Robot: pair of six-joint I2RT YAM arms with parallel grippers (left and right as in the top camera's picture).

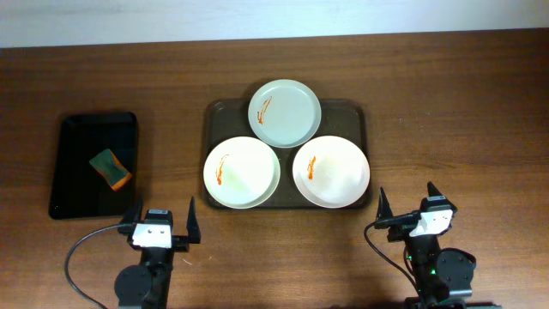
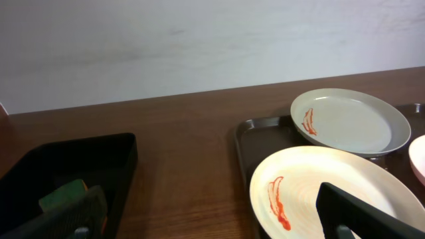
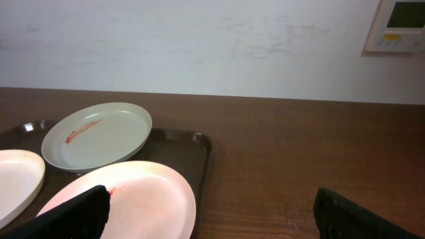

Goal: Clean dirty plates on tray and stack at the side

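Observation:
Three white plates sit on the dark brown tray [image 1: 221,116]. The faintly greenish plate [image 1: 285,112] is at the back, one white plate [image 1: 241,172] at the front left and another [image 1: 331,171] at the front right. Each bears a thin orange smear. My left gripper [image 1: 162,215] is open and empty near the table's front edge, left of the tray. My right gripper [image 1: 409,204] is open and empty at the tray's front right corner. The left wrist view shows the front left plate [image 2: 299,192] and the back plate [image 2: 350,121]. The right wrist view shows the front right plate [image 3: 143,192].
A smaller glossy black tray [image 1: 81,137] lies at the left and holds a green and orange sponge [image 1: 111,168]. Bare wooden table surrounds both trays. A white wall runs behind the table's far edge.

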